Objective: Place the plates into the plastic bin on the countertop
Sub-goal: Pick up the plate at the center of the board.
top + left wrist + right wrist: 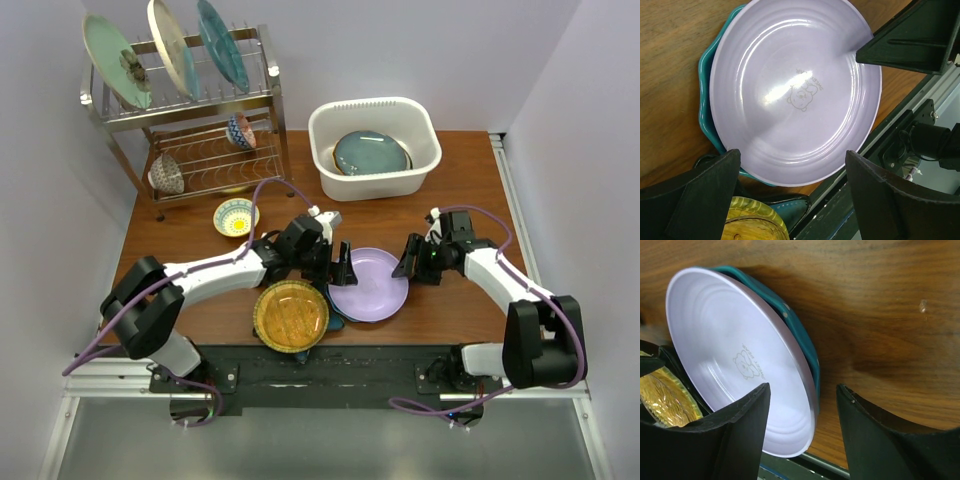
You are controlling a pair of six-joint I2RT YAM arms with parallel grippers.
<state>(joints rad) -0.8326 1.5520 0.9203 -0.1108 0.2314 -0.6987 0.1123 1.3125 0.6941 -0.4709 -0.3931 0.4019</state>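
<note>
Lavender plate [372, 284], rim inside right hand [802, 387], left hand [791, 154] opposite

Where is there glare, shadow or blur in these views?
Left wrist: glare patch at the centre of the lavender plate, print visible. Right wrist: no glare; dark shadow on the countertop beside the teal plate. Top: even light, sharp.

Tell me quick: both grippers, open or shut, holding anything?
Left gripper: open, over the lavender plate, holding nothing.
Right gripper: open, jaws either side of that plate's rim, not clamped on it.
</note>
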